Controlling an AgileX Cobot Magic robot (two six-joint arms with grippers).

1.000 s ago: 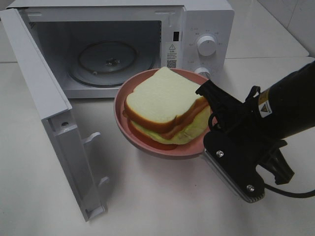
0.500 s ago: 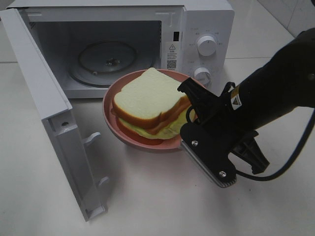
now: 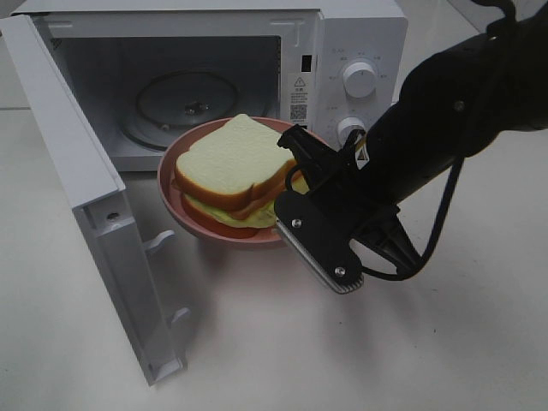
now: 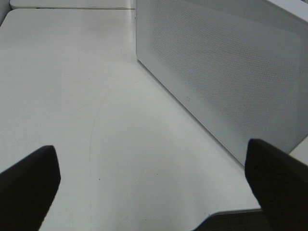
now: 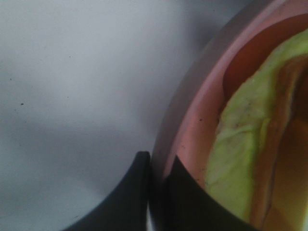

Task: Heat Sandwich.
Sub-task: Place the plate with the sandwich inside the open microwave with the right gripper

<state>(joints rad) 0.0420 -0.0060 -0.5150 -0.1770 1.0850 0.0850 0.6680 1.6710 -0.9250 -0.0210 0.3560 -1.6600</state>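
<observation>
The sandwich (image 3: 227,163), two white slices with tan crusts and yellow-green filling, lies on a round pink plate (image 3: 175,201). My right gripper (image 3: 295,175) is shut on the plate's right rim and holds it in the air in front of the open microwave (image 3: 205,86). In the right wrist view the fingers (image 5: 139,192) pinch the plate rim (image 5: 185,130), with the sandwich filling (image 5: 240,159) beside them. My left gripper (image 4: 154,192) is open and empty over the bare table, next to the microwave's side wall (image 4: 231,72). It is out of sight in the high view.
The microwave door (image 3: 81,197) stands swung open at the left, reaching toward the table's front. A glass turntable (image 3: 184,107) lies inside the cavity. Control knobs (image 3: 360,79) are on the right panel. The right arm's cable (image 3: 437,231) hangs over the table.
My right arm has carried the plate with the sandwich to the left and back, closer to the microwave opening.
</observation>
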